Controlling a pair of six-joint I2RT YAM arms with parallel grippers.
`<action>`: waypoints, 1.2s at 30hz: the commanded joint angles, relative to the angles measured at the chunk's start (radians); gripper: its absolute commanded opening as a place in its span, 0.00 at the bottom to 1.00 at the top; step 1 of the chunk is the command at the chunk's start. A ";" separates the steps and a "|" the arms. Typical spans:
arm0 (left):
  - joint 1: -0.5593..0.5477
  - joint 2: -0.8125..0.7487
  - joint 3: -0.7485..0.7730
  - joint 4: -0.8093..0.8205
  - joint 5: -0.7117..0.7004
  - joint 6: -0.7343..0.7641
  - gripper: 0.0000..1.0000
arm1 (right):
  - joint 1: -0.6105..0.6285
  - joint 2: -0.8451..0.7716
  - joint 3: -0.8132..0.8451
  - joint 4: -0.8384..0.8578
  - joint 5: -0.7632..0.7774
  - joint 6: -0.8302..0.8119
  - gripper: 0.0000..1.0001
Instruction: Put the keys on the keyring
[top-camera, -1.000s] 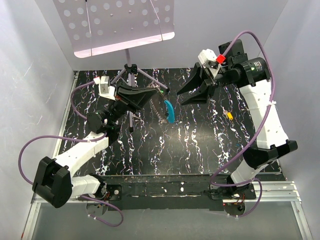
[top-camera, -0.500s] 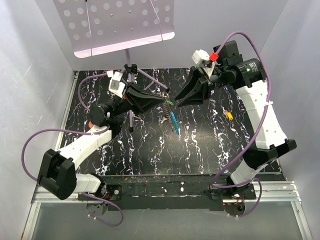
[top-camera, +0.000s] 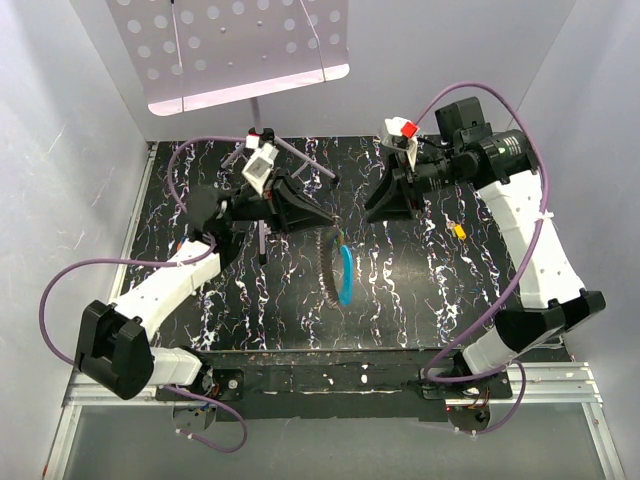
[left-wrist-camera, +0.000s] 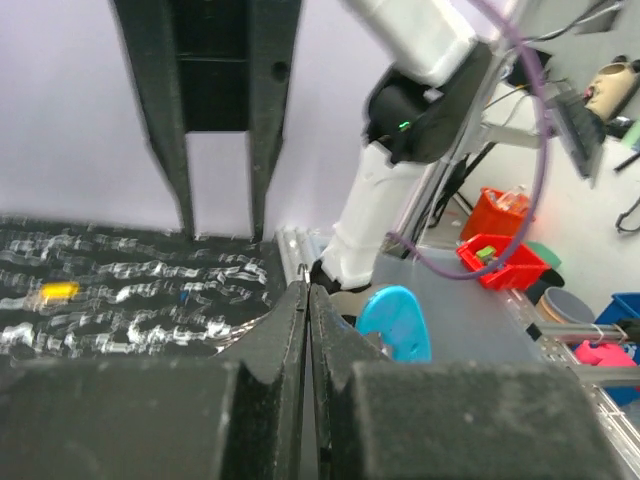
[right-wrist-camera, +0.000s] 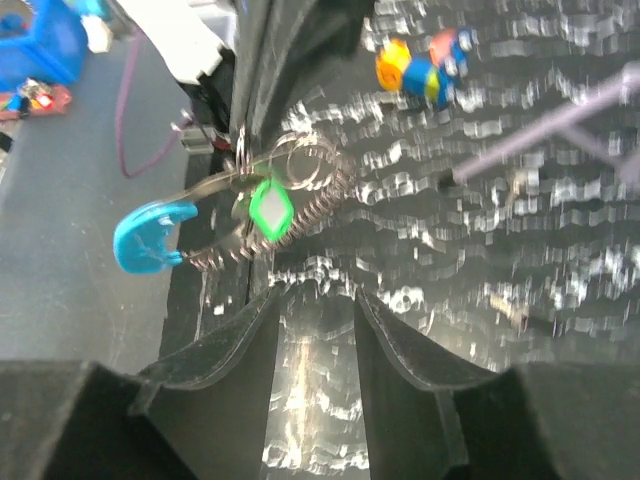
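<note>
Above table (top-camera: 420, 295) centre: left hand (left-wrist-camera: 306, 288) pinches keyring (top-camera: 343, 272), green key (right-wrist-camera: 270, 205) against it; right hand (right-wrist-camera: 315, 292) spread alongside; tripod (top-camera: 262, 136) behind.

White arms (top-camera: 172, 284), black hands (top-camera: 322, 222), purple cables (top-camera: 468, 86)

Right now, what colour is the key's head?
Bright green; the key shows best in the right wrist view.

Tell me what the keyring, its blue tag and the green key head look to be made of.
Keyring: looks like bare metal wire, silvery with glints, partly wound as a spring coil. Blue tag: probably plastic, with opaque even colour and a smooth soft sheen. Green key head: likely plastic, bright flat green; its blade is too blurred to judge.
</note>
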 joint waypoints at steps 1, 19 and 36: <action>-0.004 -0.013 0.082 -0.756 -0.021 0.374 0.00 | -0.094 -0.054 -0.168 0.066 0.165 0.120 0.44; -0.033 0.730 0.762 -0.975 -0.308 0.242 0.00 | -0.401 -0.220 -0.746 0.440 0.073 0.331 0.42; -0.027 1.030 1.021 -1.087 -0.696 0.302 0.04 | -0.502 -0.284 -0.865 0.537 0.038 0.369 0.43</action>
